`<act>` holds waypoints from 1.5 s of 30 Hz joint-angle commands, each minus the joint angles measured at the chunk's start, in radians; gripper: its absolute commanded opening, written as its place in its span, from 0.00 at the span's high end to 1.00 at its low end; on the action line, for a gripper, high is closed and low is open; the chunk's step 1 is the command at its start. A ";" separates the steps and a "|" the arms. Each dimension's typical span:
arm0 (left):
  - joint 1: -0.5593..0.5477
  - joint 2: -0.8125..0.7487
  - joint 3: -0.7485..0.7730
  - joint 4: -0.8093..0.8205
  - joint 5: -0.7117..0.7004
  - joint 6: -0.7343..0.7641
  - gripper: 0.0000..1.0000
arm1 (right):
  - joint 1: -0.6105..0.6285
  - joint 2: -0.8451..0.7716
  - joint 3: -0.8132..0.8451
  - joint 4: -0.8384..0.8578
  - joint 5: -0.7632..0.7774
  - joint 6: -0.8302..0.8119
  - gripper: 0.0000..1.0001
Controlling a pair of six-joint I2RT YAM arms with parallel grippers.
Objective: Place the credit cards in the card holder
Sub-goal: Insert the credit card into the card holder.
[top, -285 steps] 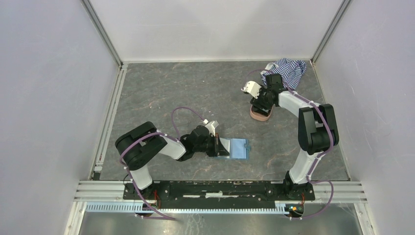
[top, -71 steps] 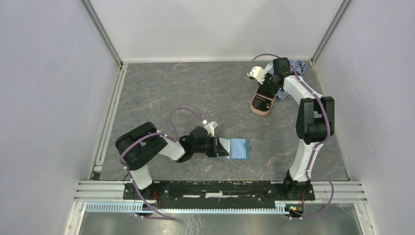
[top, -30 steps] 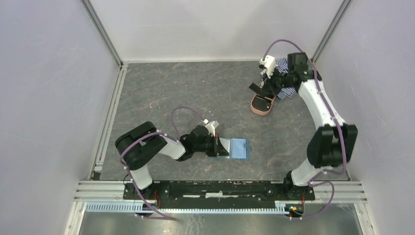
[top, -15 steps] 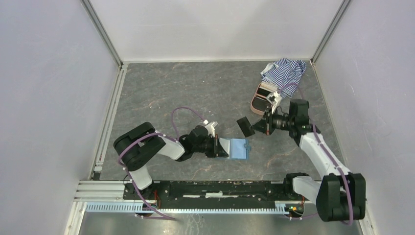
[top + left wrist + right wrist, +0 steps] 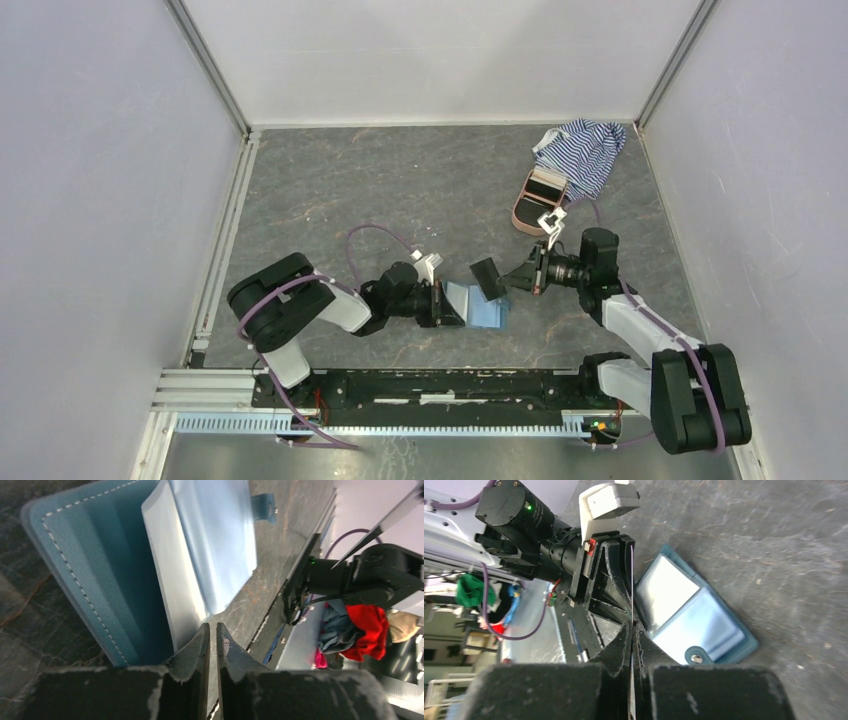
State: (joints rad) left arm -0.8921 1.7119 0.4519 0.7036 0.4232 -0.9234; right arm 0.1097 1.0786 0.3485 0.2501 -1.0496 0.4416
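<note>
The teal-blue card holder (image 5: pixel 486 311) lies open on the table, pale blue inside (image 5: pixel 691 615), its snap tab (image 5: pixel 696 656) toward the right. My left gripper (image 5: pixel 441 302) lies low at its left edge. Its jaws (image 5: pixel 211 630) are parted by a narrow slit with nothing between them, and the pale inner flap (image 5: pixel 172 580) stands just beside one finger. My right gripper (image 5: pixel 512 277) is shut on a dark grey credit card (image 5: pixel 488 278), held edge-on (image 5: pixel 631 580) just above the holder and pointing at the left gripper. More cards (image 5: pixel 545 184) rest in the pink case.
The pink oval case (image 5: pixel 528 212) lies at the back right, with the blue-white striped cloth (image 5: pixel 585 148) bunched behind it in the corner. Walls and metal rails close in the table on three sides.
My right arm has swung from the pink case down and left to the card holder, carrying the dark card. The left jaws are only just starting to open and the left arm has shifted a little.
</note>
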 commanded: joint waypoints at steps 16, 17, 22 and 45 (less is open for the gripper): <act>0.074 0.182 -0.200 0.840 -0.015 -0.420 0.50 | 0.117 0.193 -0.038 0.347 -0.014 0.232 1.00; 0.074 0.188 -0.199 0.842 -0.019 -0.417 0.50 | 0.116 0.201 -0.040 0.347 -0.009 0.234 1.00; 0.079 0.225 -0.198 0.886 -0.034 -0.421 0.48 | 0.125 0.259 -0.043 0.347 0.003 0.248 1.00; 0.090 0.278 -0.211 1.034 -0.070 -0.474 0.50 | 0.134 0.284 -0.017 0.357 0.034 0.267 1.00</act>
State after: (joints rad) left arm -0.8078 1.9930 0.2371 1.4975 0.3668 -1.3800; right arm 0.2623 1.3983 0.3271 0.6636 -1.0508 0.7792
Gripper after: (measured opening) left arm 0.501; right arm 0.006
